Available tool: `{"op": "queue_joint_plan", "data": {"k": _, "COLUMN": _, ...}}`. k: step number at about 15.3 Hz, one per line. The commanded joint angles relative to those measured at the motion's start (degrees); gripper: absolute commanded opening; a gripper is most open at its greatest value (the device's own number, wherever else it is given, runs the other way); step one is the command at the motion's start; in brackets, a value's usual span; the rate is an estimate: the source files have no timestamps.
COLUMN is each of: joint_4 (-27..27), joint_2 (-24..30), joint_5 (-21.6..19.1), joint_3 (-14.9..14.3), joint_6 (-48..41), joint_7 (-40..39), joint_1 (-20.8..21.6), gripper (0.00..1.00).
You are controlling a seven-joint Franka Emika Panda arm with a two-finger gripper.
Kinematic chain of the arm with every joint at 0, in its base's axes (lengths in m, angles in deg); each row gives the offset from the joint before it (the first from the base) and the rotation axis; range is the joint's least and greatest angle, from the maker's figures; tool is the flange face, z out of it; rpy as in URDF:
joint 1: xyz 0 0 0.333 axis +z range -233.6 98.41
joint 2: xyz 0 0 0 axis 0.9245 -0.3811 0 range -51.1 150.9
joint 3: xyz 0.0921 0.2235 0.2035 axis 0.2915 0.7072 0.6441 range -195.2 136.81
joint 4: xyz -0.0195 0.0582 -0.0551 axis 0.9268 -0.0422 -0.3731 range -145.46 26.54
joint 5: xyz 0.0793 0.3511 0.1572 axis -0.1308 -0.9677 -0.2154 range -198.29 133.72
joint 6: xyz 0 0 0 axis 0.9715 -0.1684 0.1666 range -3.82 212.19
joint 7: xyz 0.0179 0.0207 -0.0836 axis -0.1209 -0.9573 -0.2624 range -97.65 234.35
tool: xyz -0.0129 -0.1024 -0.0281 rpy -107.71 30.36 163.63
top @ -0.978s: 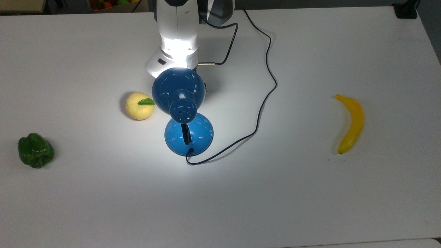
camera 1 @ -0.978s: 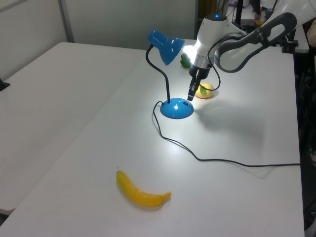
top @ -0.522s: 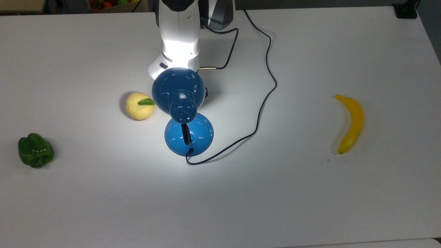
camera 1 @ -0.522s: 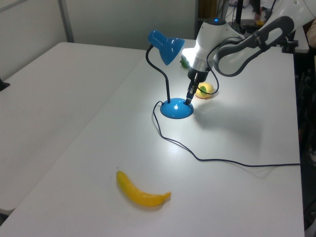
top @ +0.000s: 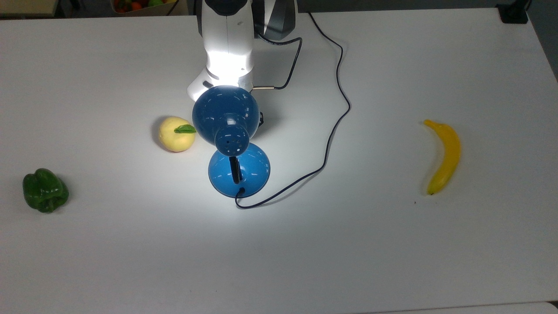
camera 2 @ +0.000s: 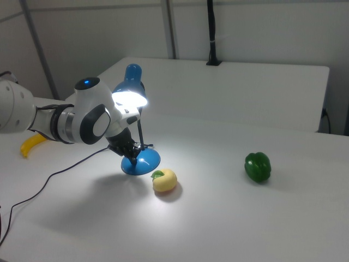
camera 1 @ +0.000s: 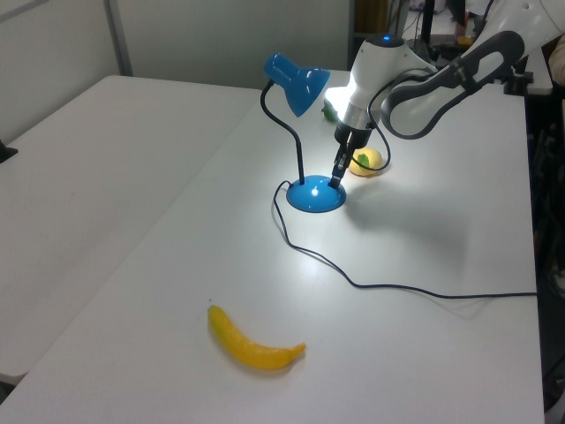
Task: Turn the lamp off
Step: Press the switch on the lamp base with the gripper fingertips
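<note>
One end effector tip touches the lit lamp at its base.

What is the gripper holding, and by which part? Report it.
Nothing is held. The gripper points down with its tip at the lamp's round blue base, as if pressing it; the lamp is lit.

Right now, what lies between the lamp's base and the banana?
In the top view, between the lamp base and the banana, only the lamp's dark cord loops across the white table.
</note>
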Motion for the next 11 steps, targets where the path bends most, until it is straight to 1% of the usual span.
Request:
{"op": "queue_joint_plan", "data": {"k": 1, "joint_4": -0.75, "joint_2": -0.39, "joint_5": 0.06, "joint_3": -0.04, "joint_6": 0.95, "joint_7": 1.29, "joint_1": 0.78, "gripper": 0.0}}
{"op": "queue_joint_plan", "data": {"k": 6, "joint_4": -2.5, "joint_2": 0.05, "joint_5": 0.49, "joint_3": -0.05, "joint_6": 0.25, "joint_7": 1.2, "joint_1": 0.78, "gripper": 0.0}}
{"op": "queue_joint_plan", "data": {"k": 11, "joint_4": -2.42, "joint_2": 1.63, "joint_5": 0.67, "joint_3": -0.13, "joint_6": -5.53, "joint_7": 1.2, "joint_1": 0.78, "gripper": 0.0}}
